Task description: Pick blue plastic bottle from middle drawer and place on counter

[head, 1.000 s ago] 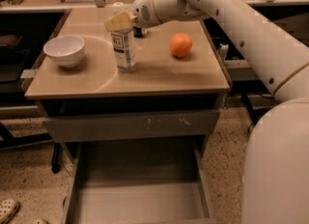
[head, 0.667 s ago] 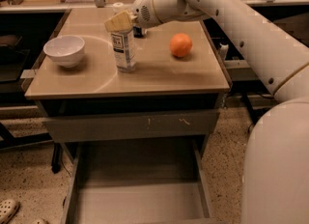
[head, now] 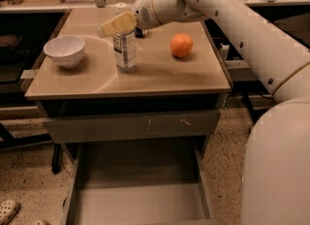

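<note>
Nearest, pulled open down low: middle drawer (head: 140, 200). Above, on counter (head: 164, 76): blue plastic bottle (head: 125, 52), upright, between white bowl (head: 64, 50) and orange (head: 181, 45). At bottle's cap: gripper (head: 112, 26), reaching in from right; gripping or let go, impossible to tell.

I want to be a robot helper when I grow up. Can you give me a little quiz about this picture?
1. True or false: the bottle stands upright on the counter.
2. What sits to the right of the bottle in the picture? A) a banana B) an orange C) a cup
3. Fill in the gap: the robot's hand is at the bottle's ____.

Key: 1 true; 2 B; 3 top.
</note>
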